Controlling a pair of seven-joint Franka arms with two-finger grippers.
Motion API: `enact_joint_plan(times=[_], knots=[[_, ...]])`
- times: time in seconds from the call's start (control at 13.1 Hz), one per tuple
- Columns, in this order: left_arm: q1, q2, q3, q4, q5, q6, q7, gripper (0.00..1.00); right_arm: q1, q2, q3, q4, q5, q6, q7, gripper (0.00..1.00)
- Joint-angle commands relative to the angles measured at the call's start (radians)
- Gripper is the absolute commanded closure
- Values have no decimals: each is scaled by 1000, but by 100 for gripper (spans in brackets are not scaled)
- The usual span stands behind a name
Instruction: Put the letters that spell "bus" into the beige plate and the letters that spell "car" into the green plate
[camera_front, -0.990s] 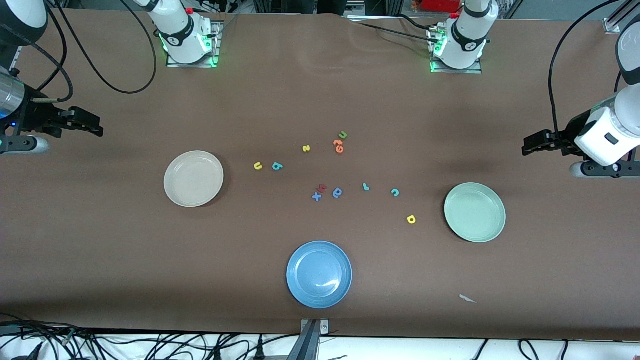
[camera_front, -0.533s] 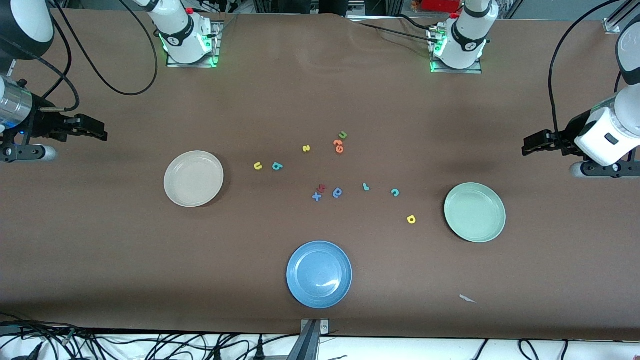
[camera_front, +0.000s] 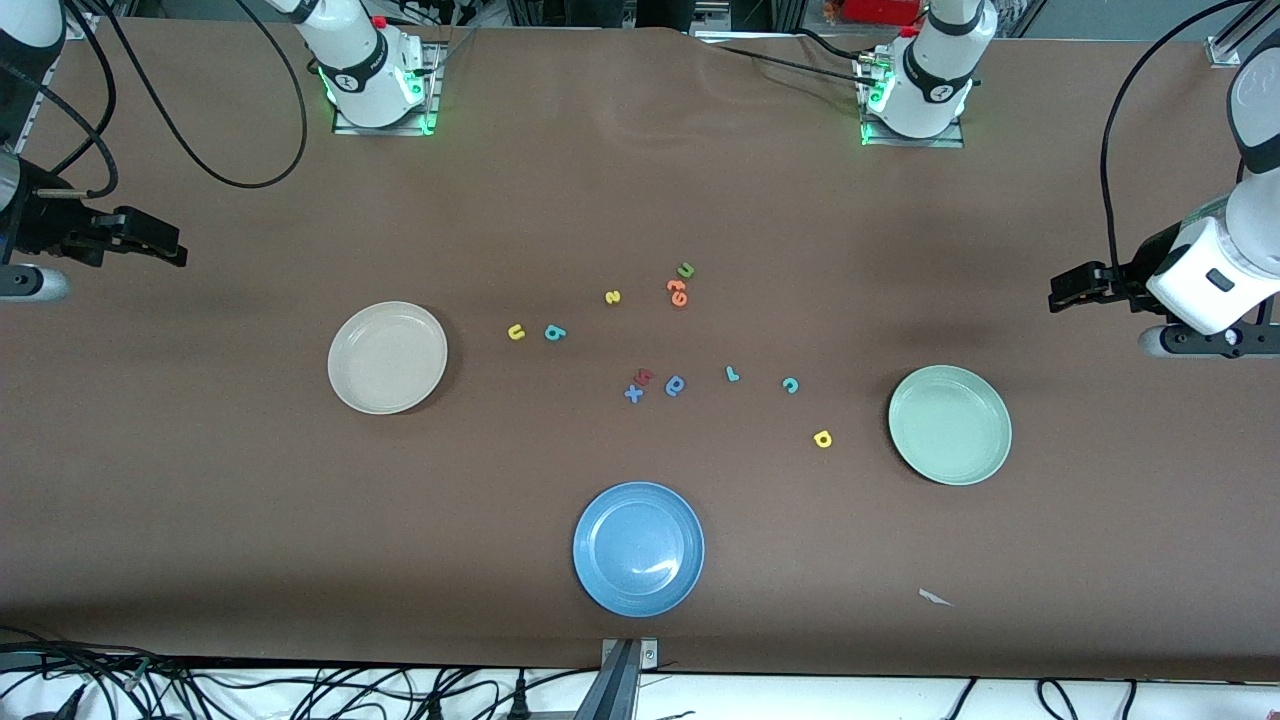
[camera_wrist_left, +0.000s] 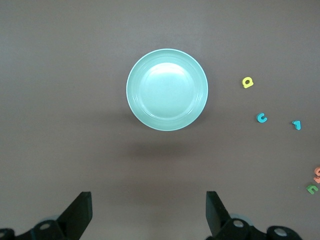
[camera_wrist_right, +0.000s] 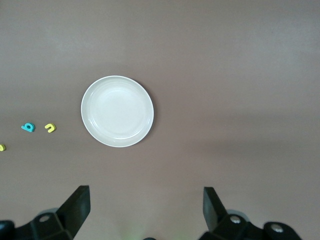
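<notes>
The beige plate (camera_front: 388, 357) (camera_wrist_right: 117, 111) lies toward the right arm's end, with the yellow "u" (camera_front: 516, 332), teal "b" (camera_front: 555, 333) and yellow "s" (camera_front: 613, 297) on the mat beside it. The green plate (camera_front: 950, 425) (camera_wrist_left: 167, 90) lies toward the left arm's end, and close by are the yellow "a" (camera_front: 822, 439), teal "c" (camera_front: 790, 385) and teal "r" (camera_front: 732, 374). Both plates are empty. My right gripper (camera_front: 178, 254) (camera_wrist_right: 146, 212) hangs open high over the mat's end. My left gripper (camera_front: 1056, 292) (camera_wrist_left: 149, 215) hangs open over its own end.
A blue plate (camera_front: 638, 549) sits nearest the front camera. Among the middle letters are orange ones (camera_front: 677, 292), a green "u" (camera_front: 686, 270), a red one (camera_front: 645, 376), a blue "x" (camera_front: 633, 394) and a blue rounded letter (camera_front: 675, 385). A white scrap (camera_front: 935, 598) lies near the front edge.
The right gripper has drifted a little outward toward its end of the table. The left arm has barely shifted. No letter or plate has moved.
</notes>
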Motion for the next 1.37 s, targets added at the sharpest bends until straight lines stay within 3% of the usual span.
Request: enact_joint_plan(times=[0.0, 0.69, 0.91, 1.29], knots=[[-1, 11, -4, 28, 26, -10, 1, 0, -4, -6, 4, 9, 0, -20, 4, 0], [1, 17, -4, 28, 25, -10, -7, 0, 1, 0, 12, 13, 8, -11, 1, 0], [1, 17, -4, 28, 17, -10, -11, 0, 16, 26, 20, 13, 89, -4, 5, 0], [-12, 41, -6, 28, 16, -10, -10, 0, 175, 77, 30, 13, 51, 76, 200, 0]])
